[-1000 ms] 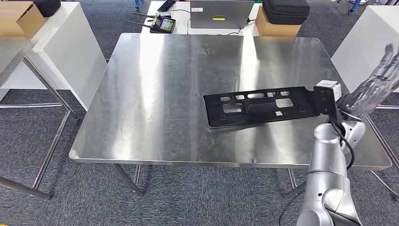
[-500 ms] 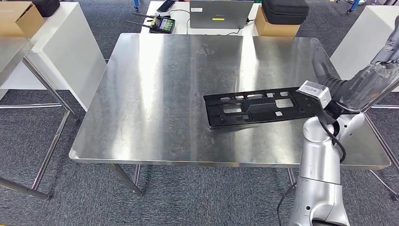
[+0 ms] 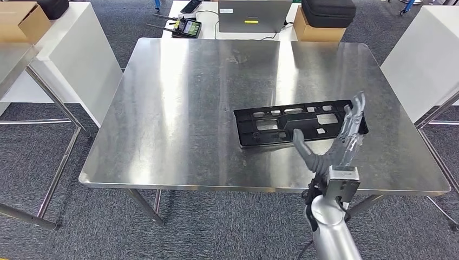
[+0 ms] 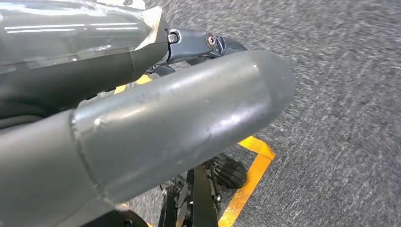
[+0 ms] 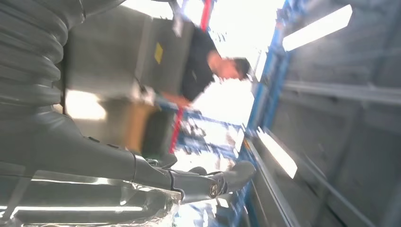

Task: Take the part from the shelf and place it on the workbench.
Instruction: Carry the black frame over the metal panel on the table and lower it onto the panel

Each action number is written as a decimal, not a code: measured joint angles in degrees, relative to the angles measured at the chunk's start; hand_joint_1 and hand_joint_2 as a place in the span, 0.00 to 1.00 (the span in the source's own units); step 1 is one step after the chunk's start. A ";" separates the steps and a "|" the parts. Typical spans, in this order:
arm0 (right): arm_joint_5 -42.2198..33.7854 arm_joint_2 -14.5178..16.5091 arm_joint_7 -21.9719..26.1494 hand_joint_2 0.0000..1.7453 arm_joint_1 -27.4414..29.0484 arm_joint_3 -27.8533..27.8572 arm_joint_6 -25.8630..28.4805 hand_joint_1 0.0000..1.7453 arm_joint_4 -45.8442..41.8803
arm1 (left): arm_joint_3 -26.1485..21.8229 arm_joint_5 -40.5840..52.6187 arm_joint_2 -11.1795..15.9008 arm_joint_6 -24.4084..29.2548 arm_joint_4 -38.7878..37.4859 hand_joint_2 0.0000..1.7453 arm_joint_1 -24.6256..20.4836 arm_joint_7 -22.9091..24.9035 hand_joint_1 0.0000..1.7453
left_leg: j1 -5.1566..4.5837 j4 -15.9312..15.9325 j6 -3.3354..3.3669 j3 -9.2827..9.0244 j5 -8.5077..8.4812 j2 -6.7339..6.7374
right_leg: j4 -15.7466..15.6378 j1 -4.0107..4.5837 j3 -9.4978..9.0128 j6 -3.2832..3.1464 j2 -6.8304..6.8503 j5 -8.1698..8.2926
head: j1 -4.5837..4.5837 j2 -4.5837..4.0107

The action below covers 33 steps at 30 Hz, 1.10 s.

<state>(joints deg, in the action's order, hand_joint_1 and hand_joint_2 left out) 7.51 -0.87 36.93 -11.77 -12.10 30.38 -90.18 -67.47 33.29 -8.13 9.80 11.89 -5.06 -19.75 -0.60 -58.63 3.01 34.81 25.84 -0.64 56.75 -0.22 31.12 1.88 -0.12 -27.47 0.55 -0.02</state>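
The part (image 3: 301, 123) is a long, flat, black plastic panel with a row of rectangular and oval cut-outs along its length and a raised solid block near its middle; it lies flat on the workbench (image 3: 178, 119), a bare steel-topped table, toward the table's right-hand half and closer to its near edge than its far one, slightly skewed to that edge. The right hand (image 3: 336, 142) is raised over the near edge of the workbench, in front of the part's right end, with its fingers stretched out straight and its thumb spread wide to the side; it is wide open and holds nothing, and whether its fingertips touch the part cannot be told, since they only overlap it in the head view. In the right wrist view the same hand (image 5: 94, 156) shows its thumb extended with nothing in it, against ceiling lights and a person in a dark top. The left hand (image 4: 142, 118) appears in the left wrist view as a thick grey thumb over grey carpet (image 4: 340, 85) crossed by a yellow floor line (image 4: 250, 175); how far that hand is open cannot be told. Beyond the workbench's far edge sit a cardboard box (image 3: 316, 31) with a black case (image 3: 328, 12) on top of it, and a laptop (image 3: 252, 16).
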 joint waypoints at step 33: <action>-2.54 4.58 -1.85 1.00 10.59 1.48 -11.27 0.00 5.39 | -5.84 -4.81 -1.77 3.48 0.02 0.00 -0.56 3.36 0.00 | 1.44 -8.19 -2.60 -0.53 5.84 0.46 | 0.14 -0.80 1.82 -1.78 0.18 2.18 | -0.12 0.00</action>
<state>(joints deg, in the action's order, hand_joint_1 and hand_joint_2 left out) 4.97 3.71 35.08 -1.18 -10.62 19.11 -84.79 -73.31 28.48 -9.90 13.28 11.91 -5.62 -16.39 0.84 -66.81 0.41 34.28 31.68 -0.18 56.89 -1.01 32.94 0.09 0.05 -25.29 0.43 -0.02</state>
